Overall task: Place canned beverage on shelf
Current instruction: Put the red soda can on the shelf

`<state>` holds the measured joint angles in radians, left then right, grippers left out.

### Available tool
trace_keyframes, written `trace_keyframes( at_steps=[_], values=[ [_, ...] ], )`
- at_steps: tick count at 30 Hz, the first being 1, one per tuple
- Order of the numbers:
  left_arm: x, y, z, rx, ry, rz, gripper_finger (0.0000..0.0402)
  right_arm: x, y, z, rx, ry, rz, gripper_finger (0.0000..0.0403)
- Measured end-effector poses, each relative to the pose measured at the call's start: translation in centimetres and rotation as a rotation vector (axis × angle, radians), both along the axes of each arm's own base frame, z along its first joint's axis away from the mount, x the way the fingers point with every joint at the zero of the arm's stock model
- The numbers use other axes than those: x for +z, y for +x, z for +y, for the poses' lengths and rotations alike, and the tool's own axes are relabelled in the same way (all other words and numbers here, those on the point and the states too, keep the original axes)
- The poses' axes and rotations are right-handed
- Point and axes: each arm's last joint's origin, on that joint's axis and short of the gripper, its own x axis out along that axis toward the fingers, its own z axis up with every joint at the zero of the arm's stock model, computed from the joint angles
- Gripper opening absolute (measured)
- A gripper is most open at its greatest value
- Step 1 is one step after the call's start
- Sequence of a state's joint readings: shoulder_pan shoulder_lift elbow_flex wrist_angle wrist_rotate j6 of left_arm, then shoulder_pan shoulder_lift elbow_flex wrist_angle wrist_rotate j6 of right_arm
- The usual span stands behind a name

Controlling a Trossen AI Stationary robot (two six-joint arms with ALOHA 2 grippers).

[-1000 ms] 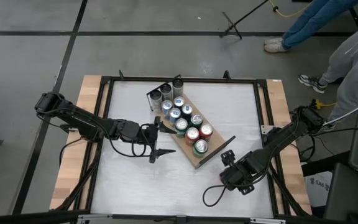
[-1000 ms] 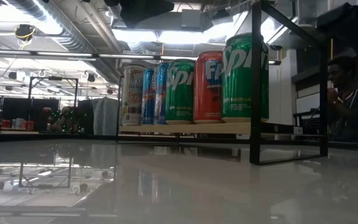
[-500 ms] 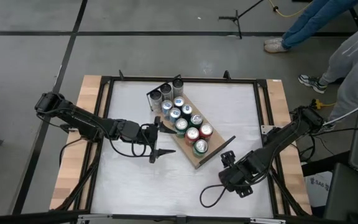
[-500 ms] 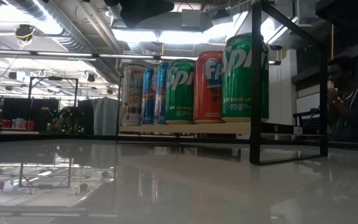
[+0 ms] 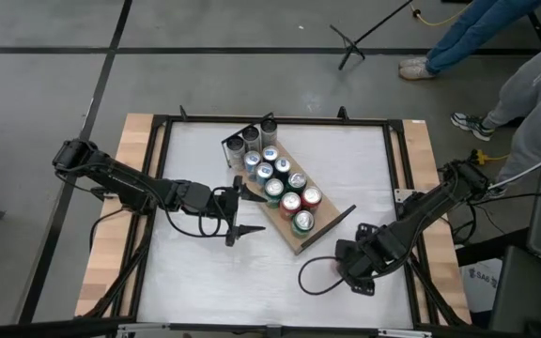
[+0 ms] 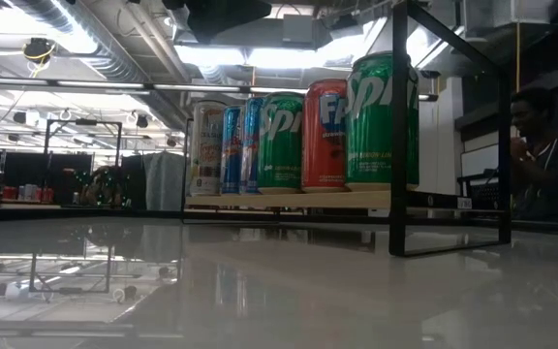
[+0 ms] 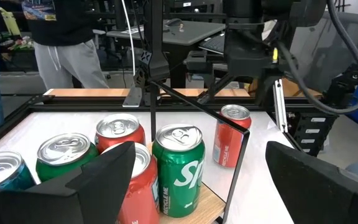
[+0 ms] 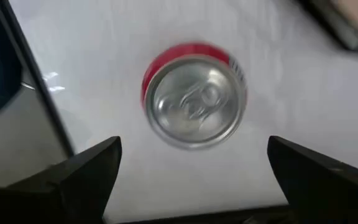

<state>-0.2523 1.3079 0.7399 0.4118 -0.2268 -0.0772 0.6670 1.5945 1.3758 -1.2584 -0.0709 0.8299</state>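
The shelf (image 5: 296, 240) lies slantwise at the table's middle, a light wooden board with black end rails, and several cans (image 5: 280, 183) stand on it in two rows. A lone red can (image 8: 194, 102) stands upright on the white tabletop past the shelf's near-right end (image 7: 232, 144). My right gripper (image 8: 197, 180) hangs open above it, pointing straight down with a finger out to either side of the can's top, and hides the can in the high view (image 5: 357, 259). My left gripper (image 5: 241, 208) waits open and level just left of the shelf, facing the cans.
The shelf's black end rail (image 5: 332, 227) stands between the red can and the green can (image 7: 179, 168) at the row's end. A black frame (image 5: 158, 188) edges the table. People stand beyond the far right corner (image 5: 533, 84). Bare white tabletop (image 5: 214, 282) lies at the near left.
My right gripper has rolled about its downward-pointing axis and risen a little, staying open over the same spot. Its cable loop has swung toward the table's left. The cans and shelf have kept still.
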Motion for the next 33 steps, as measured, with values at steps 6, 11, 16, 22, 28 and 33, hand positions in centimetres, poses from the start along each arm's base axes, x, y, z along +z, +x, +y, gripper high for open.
trace_keyframes(
  at_steps=[6, 11, 16, 22, 28, 33],
  values=[
    [0.01, 0.0, 0.0, 0.0, 0.0, 0.0, 0.0354, 0.04, -0.14, 0.23, -0.177, 0.076, 0.082, 0.0392],
    [0.01, 0.01, 0.01, 0.0, 0.001, 0.0, 0.0354, 0.04, -0.19, 0.23, -0.36, 0.077, 0.119, 0.0392],
    [0.01, 0.01, 0.01, 0.0, 0.001, 0.0, 0.0354, 0.01, -0.13, 0.17, -0.627, 0.058, 0.132, 0.0392],
    [0.01, 0.01, 0.01, 0.0, 0.001, 0.0, 0.0354, 0.01, 0.07, 0.07, -0.845, 0.033, 0.088, 0.0392],
    [0.01, 0.01, 0.01, 0.0, 0.001, 0.0, 0.0354, 0.03, 0.38, 0.11, -0.887, 0.036, 0.032, 0.0392],
    [0.0, 0.0, 0.02, 0.001, 0.001, 0.0, 0.0354, -0.47, 0.31, -0.05, -0.971, 0.013, 0.019, 0.0392]
  ],
)
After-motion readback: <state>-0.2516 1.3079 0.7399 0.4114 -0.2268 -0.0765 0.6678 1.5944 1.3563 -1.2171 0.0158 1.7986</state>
